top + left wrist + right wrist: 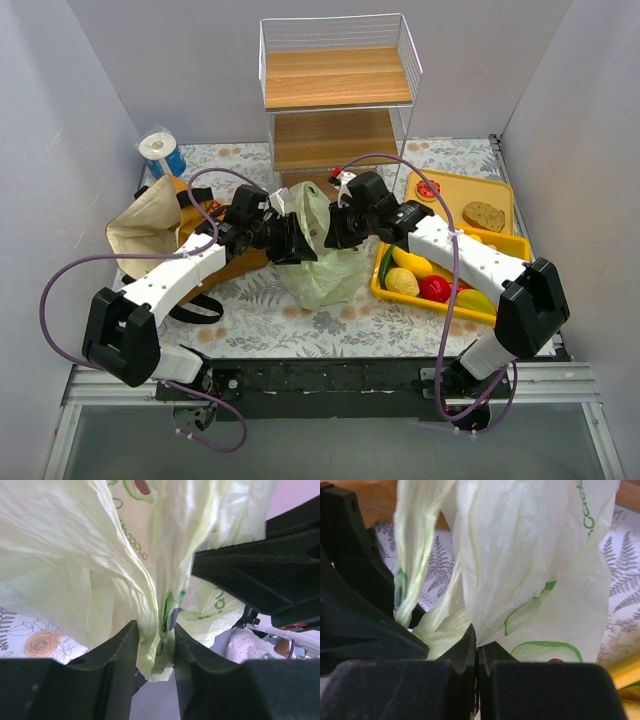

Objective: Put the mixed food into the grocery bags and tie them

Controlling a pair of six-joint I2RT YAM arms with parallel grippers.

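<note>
At mid-table, between my arms, the green bag point(320, 262) stands. My left gripper point(156, 632) pinches a bunched handle point(148, 592); my right gripper point(477, 642) is pressed together on film opposite. I judge opening the bag is in hand; next I spread its mouth without tearing.

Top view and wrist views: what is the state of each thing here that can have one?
Green bag: held up by its top, no knot visible.
Left pincer: shut on green bag.
Right pincer: shut on green bag.
Brown bag: lying open, untied.
Produce: in the yellow tray, not bagged.
</note>
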